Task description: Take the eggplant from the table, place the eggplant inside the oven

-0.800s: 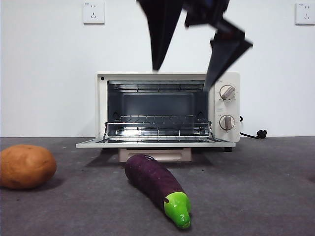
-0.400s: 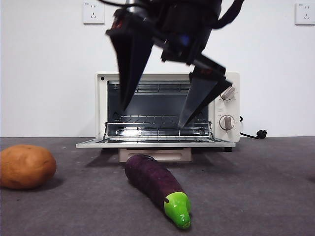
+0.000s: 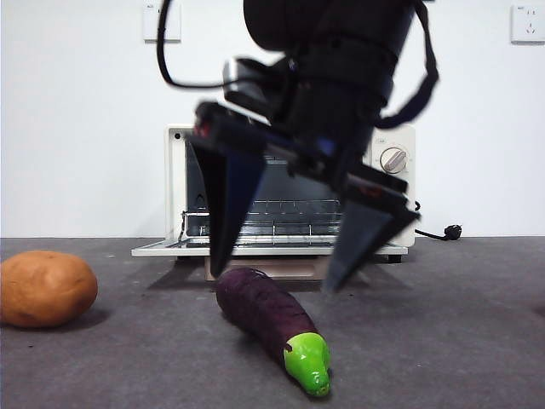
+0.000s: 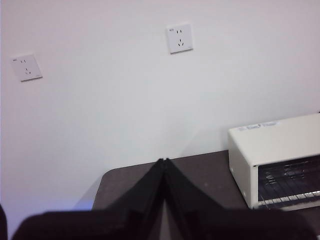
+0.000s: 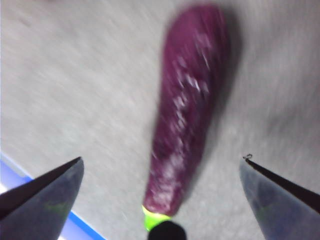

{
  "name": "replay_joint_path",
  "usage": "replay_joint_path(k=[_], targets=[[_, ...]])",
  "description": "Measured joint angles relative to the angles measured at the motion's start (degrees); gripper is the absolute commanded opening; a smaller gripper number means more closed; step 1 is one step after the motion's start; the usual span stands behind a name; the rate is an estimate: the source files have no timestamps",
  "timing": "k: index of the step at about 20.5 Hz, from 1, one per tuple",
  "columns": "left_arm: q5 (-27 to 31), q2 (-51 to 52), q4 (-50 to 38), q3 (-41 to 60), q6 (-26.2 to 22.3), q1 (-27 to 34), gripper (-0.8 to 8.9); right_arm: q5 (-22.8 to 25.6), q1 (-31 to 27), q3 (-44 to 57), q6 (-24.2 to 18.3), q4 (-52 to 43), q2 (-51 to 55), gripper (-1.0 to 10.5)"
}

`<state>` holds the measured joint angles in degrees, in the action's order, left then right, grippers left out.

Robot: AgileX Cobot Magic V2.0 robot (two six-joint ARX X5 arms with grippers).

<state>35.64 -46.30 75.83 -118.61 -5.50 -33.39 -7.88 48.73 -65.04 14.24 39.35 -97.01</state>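
— Dark grey speckled table (image 3: 460, 332), lying on it the glossy purple eggplant (image 3: 266, 317), green cap nearest.
— Hanging right over it, right gripper (image 3: 277, 277), jaws spread wide, straddling the purple end, not touching.
— Left gripper (image 4: 163, 161) waiting, pinched closed; cream oven (image 3: 289, 192) door lying open behind.

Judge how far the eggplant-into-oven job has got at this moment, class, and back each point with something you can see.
Done: the oven door is open, rack exposed. In hand: the right end effector, jaws spread wide, hangs just above the eggplant, which lies on the table untouched. Left: closing on it, lifting, and placing it on the rack. The left end effector waits shut, off to the side.
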Motion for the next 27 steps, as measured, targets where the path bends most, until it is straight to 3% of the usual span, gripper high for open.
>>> replay_joint_path(k=[12, 17, 23, 27], targets=[[0.02, 0.31, 0.00, 0.02, 0.17, 0.00, -0.06, 1.53, 0.02, 6.14, 4.04, -6.91, 0.00, 5.2], [0.02, 0.31, 0.00, 0.02, 0.15, 0.00, -0.06, 3.19, 0.02, 8.09, 5.97, -9.01, 0.00, 2.3], [0.02, 0.31, 0.00, 0.04, 0.11, 0.00, -0.06, 3.13, 0.52, 8.39, 7.06, -10.88, -0.48, 2.0], [0.02, 0.31, -0.02, 0.04, -0.04, 0.00, -0.06, 3.45, 0.87, 8.39, 7.54, -10.97, -0.92, 0.0]])
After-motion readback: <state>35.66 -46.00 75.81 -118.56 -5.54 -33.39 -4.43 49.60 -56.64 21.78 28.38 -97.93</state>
